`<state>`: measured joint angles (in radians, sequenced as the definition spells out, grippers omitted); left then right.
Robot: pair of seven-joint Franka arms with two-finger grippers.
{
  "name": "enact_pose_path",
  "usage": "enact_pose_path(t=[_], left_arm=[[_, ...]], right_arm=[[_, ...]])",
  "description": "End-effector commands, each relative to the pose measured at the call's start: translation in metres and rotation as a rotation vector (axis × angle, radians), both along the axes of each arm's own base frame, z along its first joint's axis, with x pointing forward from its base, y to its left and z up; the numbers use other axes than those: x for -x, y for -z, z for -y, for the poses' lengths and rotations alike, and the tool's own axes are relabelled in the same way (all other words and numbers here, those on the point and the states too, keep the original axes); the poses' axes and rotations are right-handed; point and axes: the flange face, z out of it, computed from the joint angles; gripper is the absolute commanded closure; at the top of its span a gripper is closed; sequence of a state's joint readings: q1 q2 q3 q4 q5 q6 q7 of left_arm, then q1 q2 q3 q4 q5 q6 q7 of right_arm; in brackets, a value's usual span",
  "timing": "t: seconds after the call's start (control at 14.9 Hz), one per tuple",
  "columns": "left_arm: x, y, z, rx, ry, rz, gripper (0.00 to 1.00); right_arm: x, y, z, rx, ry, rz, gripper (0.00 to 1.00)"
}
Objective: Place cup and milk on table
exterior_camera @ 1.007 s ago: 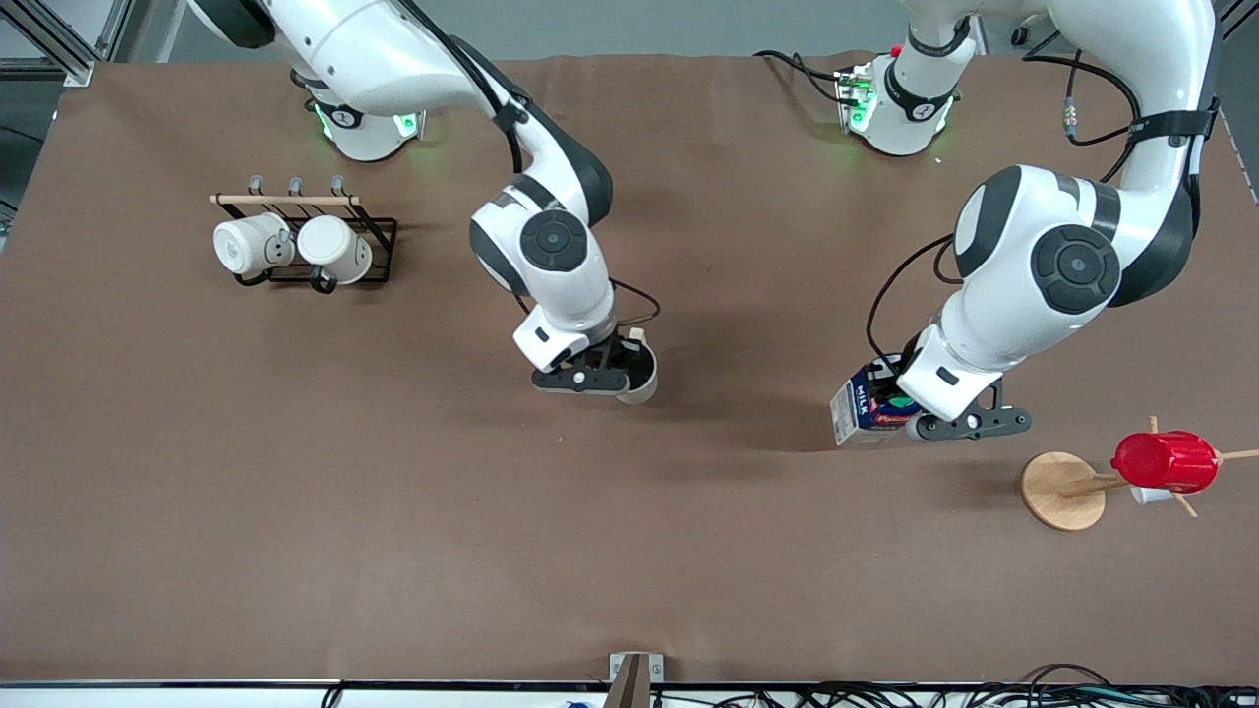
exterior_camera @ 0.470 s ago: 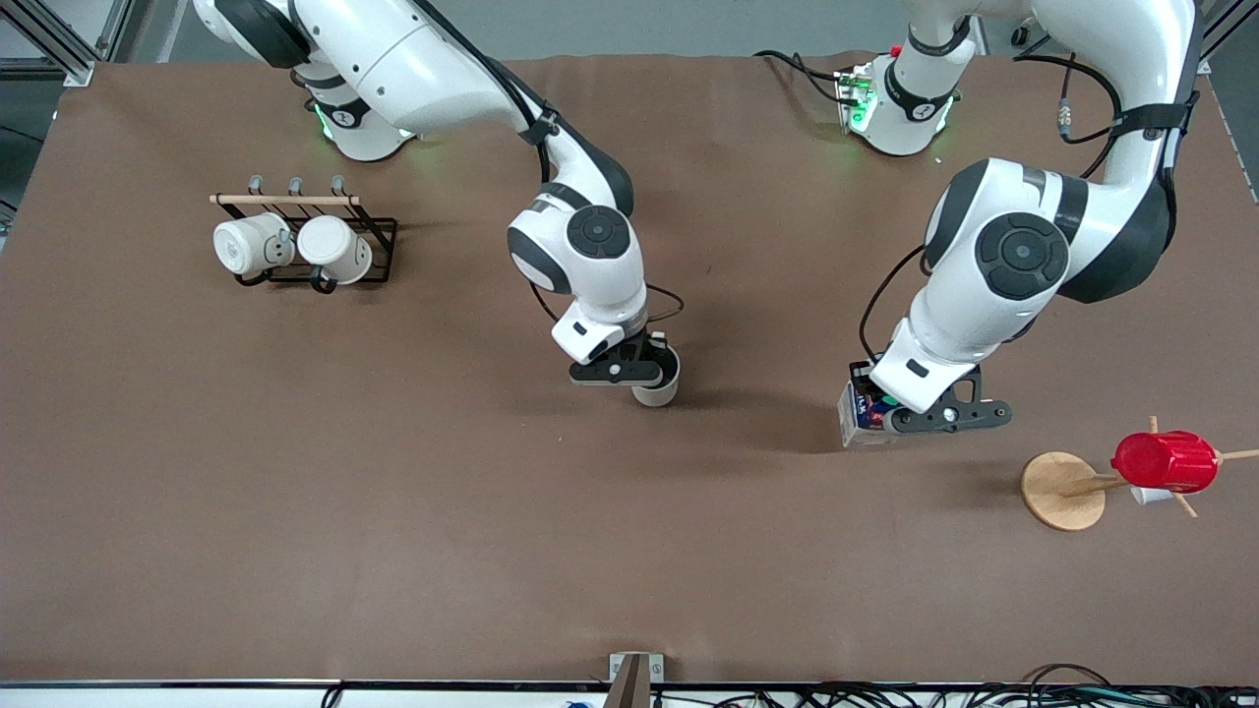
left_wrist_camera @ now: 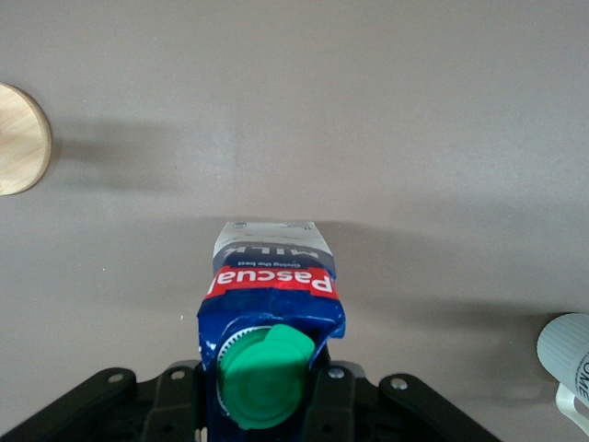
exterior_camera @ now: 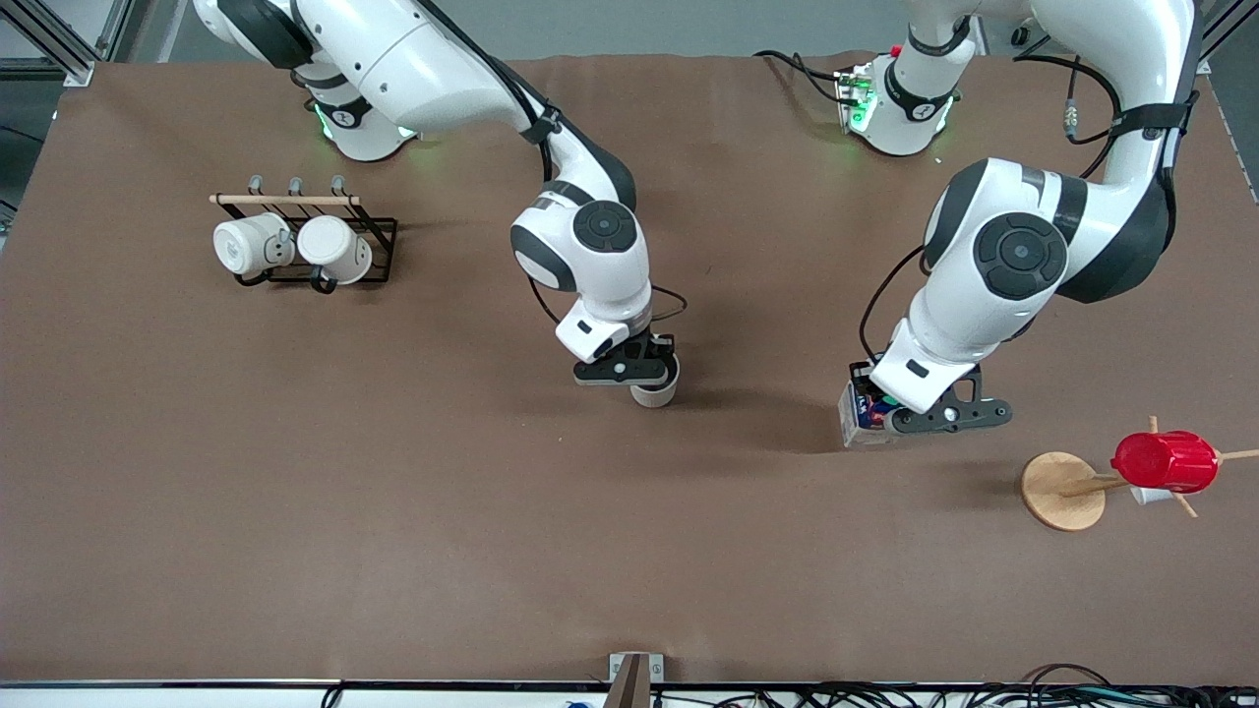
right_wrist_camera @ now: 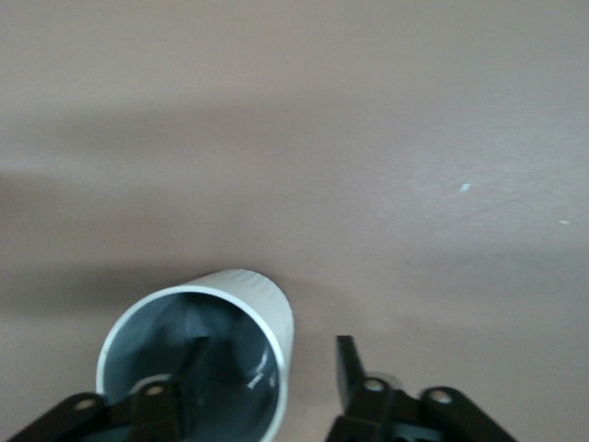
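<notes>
The right gripper (exterior_camera: 644, 379) is letting go of the cup (exterior_camera: 656, 392) wall, the left gripper (exterior_camera: 910, 418) squeezes the milk (exterior_camera: 858, 418), and both stand upright.

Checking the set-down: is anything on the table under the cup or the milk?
Nothing visible. The right pincer is letting go of the cup and the left pincer holds the milk, each over bare table. The wooden stand sits aside.

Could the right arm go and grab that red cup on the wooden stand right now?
Probably not: the right end effector is still letting go of the cup, and the left arm's milk stands between it and the red cup.
</notes>
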<state>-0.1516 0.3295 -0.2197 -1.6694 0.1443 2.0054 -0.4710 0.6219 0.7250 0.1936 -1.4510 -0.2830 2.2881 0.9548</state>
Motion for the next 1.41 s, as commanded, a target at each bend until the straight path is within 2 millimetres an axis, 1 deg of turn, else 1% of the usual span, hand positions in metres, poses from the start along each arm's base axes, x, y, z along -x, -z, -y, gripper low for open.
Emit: enact_pose_path(t=[0.0,0.07,0.13,0.2,0.27,0.4,0.54,0.6,0.67,0.74,0.81,0.87,0.94,1.01,1.07,1.14,1.21,1.28,1.34], left_arm=[[0.000,-0.005,0.006,-0.020,-0.005,0.007,0.68],[0.003,-0.004,0.012,-0.021,-0.002,0.006,0.68],[0.006,-0.003,0.020,-0.021,0.003,0.005,0.68],[0.007,-0.001,0.026,-0.022,-0.004,0.004,0.68],[0.008,0.000,0.029,-0.026,-0.014,0.008,0.68],[0.014,0.002,0.046,-0.042,-0.019,0.015,0.68],[0.019,0.005,0.058,-0.044,-0.040,0.018,0.68],[0.021,0.006,0.062,-0.044,-0.046,0.016,0.68],[0.025,0.007,0.070,-0.044,-0.052,0.016,0.68],[0.028,0.007,0.076,-0.043,-0.061,0.018,0.68],[0.030,0.006,0.082,-0.041,-0.072,0.021,0.68],[0.032,0.005,0.087,-0.037,-0.087,0.024,0.68],[0.033,0.003,0.091,-0.030,-0.103,0.027,0.68],[0.037,-0.004,0.103,-0.015,-0.106,0.037,0.68],[0.035,-0.012,0.112,0.003,-0.113,0.053,0.68],[0.039,-0.018,0.133,0.029,-0.114,0.057,0.68],[0.045,-0.018,0.151,0.051,-0.107,0.049,0.68],[0.049,-0.011,0.160,0.057,-0.101,0.033,0.68],[0.048,-0.001,0.162,0.057,-0.101,0.015,0.68]], right_arm=[[0.004,-0.081,0.029,0.099,0.062,-0.002,0.00],[-0.001,-0.109,0.051,0.123,0.097,-0.003,0.00],[-0.009,-0.138,0.081,0.132,0.142,0.007,0.00],[-0.012,-0.166,0.107,0.131,0.177,0.025,0.00],[-0.019,-0.193,0.142,0.128,0.225,0.043,0.00],[-0.031,-0.239,0.209,0.154,0.326,0.048,0.00],[-0.040,-0.274,0.272,0.176,0.370,0.049,0.00],[-0.039,-0.289,0.299,0.192,0.366,0.028,0.00],[-0.039,-0.302,0.329,0.181,0.376,0.001,0.00],[-0.037,-0.322,0.361,0.147,0.366,-0.008,0.00],[-0.033,-0.337,0.392,0.122,0.313,-0.031,0.00],[-0.030,-0.344,0.418,0.099,0.274,-0.063,0.00],[-0.028,-0.352,0.448,0.073,0.262,-0.079,0.00],[-0.026,-0.357,0.478,0.053,0.253,-0.094,0.00],[-0.024,-0.362,0.505,0.032,0.226,-0.109,0.00],[-0.022,-0.368,0.524,0.013,0.195,-0.121,0.00],[-0.020,-0.375,0.538,0.004,0.186,-0.123,0.00],[-0.020,-0.379,0.545,0.002,0.192,-0.121,0.00],[-0.020,-0.379,0.556,-0.010,0.214,-0.118,0.00]])
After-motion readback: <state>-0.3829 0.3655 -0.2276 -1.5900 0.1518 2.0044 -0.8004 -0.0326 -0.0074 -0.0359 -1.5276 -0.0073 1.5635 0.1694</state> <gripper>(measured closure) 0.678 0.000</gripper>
